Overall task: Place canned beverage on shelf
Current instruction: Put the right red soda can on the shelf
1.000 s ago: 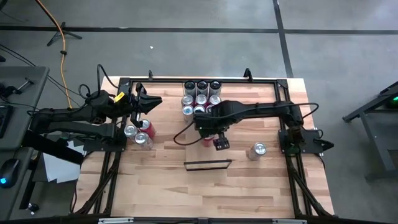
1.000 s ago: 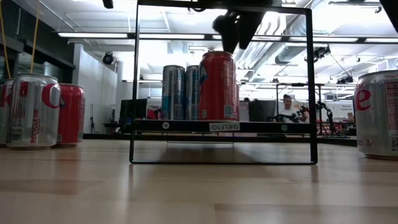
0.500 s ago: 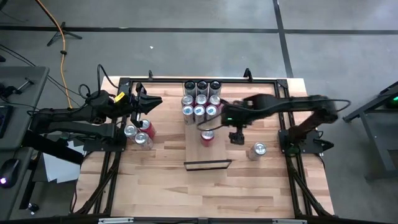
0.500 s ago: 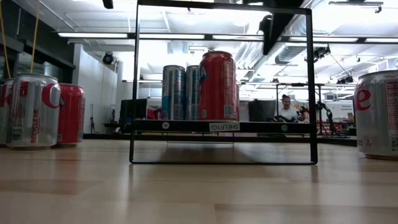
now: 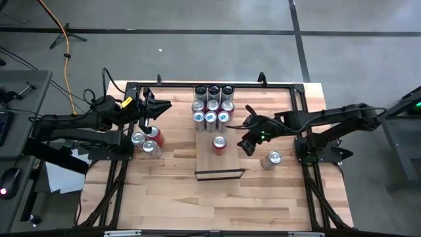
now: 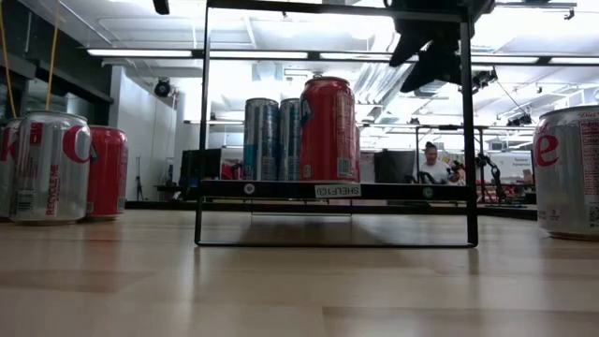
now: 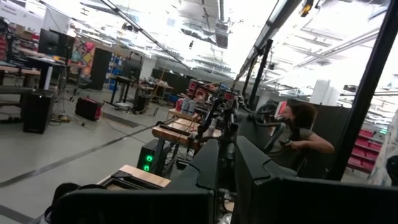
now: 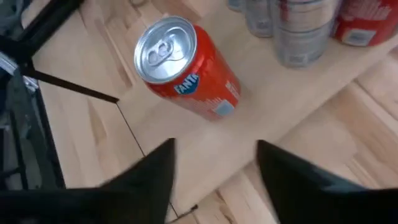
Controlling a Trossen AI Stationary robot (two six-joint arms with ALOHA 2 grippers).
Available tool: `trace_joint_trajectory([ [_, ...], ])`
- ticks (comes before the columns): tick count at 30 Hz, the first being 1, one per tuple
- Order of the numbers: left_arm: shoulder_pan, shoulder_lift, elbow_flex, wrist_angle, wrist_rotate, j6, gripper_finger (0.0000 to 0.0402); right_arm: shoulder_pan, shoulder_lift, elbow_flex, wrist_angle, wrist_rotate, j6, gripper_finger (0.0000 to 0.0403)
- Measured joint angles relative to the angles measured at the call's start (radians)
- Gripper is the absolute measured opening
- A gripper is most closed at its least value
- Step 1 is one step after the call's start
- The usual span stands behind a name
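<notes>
A red-orange can (image 5: pixel 219 144) stands upright on its base on the pale wooden shelf (image 5: pixel 230 161), about midway along it. It also shows in the low view (image 6: pixel 328 129) and the right wrist view (image 8: pixel 186 62). My right gripper (image 5: pixel 245 142) is open and empty, just right of the can and above the shelf's edge; its fingers (image 8: pixel 155 180) point toward the can. My left gripper (image 5: pixel 156 105) waits shut at the table's far left, touching nothing.
Several tall cans (image 5: pixel 212 105) crowd the shelf's far end. Three cans (image 5: pixel 146 140) stand at the table's left below my left gripper. A silver can (image 5: pixel 273 158) stands right of the shelf, near my right gripper. A thin black frame (image 6: pixel 332 245) marks the shelf's near end.
My right gripper has drawn back from above the red-orange can toward the table's right edge, its arm folding back that way. The can has stayed upright in the same place on the shelf.
</notes>
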Motion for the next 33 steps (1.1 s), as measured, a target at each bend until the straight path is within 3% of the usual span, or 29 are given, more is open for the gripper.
trace_joint_trajectory([
  [4,0.0,0.0,0.0,0.001,0.0,0.0,0.0003,0.0,0.057,0.03,0.001,-0.001,-0.003,0.0066],
  [6,0.0,0.0,0.0,0.002,-0.008,0.0,0.0003,-0.004,0.088,0.046,0.009,-0.002,-0.024,0.0018],
  [14,0.0,0.0,0.0,0.002,-0.016,0.0,0.0003,-0.006,0.25,0.087,0.02,-0.104,-0.078,0.0005],
  [23,0.0,0.0,0.0,-0.002,-0.019,0.001,0.0003,-0.006,0.303,0.123,0.067,-0.045,-0.079,0.0001],
  [33,0.0,0.0,0.0,-0.008,-0.02,0.001,0.0003,-0.007,0.311,0.124,0.176,-0.055,-0.071,0.0],
])
